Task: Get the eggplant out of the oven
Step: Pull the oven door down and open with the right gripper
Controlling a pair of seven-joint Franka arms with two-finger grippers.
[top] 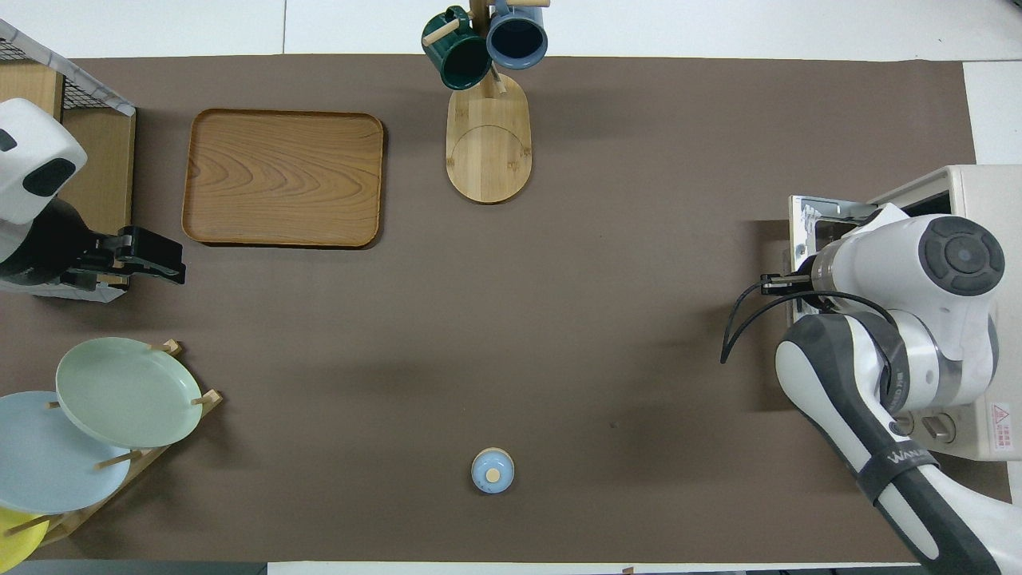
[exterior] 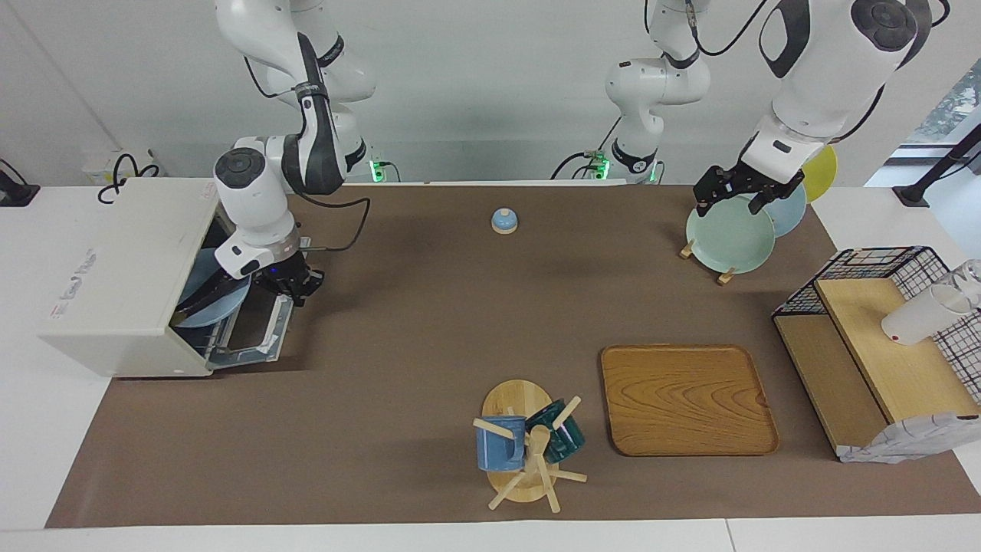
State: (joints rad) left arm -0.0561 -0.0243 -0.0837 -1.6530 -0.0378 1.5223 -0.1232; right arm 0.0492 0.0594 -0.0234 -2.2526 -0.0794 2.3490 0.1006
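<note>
You have the oven (exterior: 123,284) at the right arm's end of the surface (exterior: 429,307), with its door (exterior: 257,337) swung most of the way down and a pale blue plate (exterior: 211,295) showing inside the cavity. The right pincer (exterior: 295,285) is at the door's upper edge, its fingertips closed and pressing against it; in the overhead view the arm's wrist covers the pincer and much of the opening. You cannot see the eggplant in either view: whatever lies on that plate is hidden by the oven's top and the arm. The left arm waits, its pincer (exterior: 732,195) hanging spread wide with nothing in it near the pale green plate (exterior: 728,238), which stands in the plate rack (top: 152,455) at the left arm's end alongside a light blue plate (top: 40,471) and a yellow one (exterior: 821,170). Out on the brown mat you have a small blue lidded knob-topped piece (exterior: 503,221) near the robots, a wooden tray (exterior: 686,399), and a mug tree (exterior: 529,452) carrying a blue mug (exterior: 498,445) and a dark green mug (exterior: 563,437).
</note>
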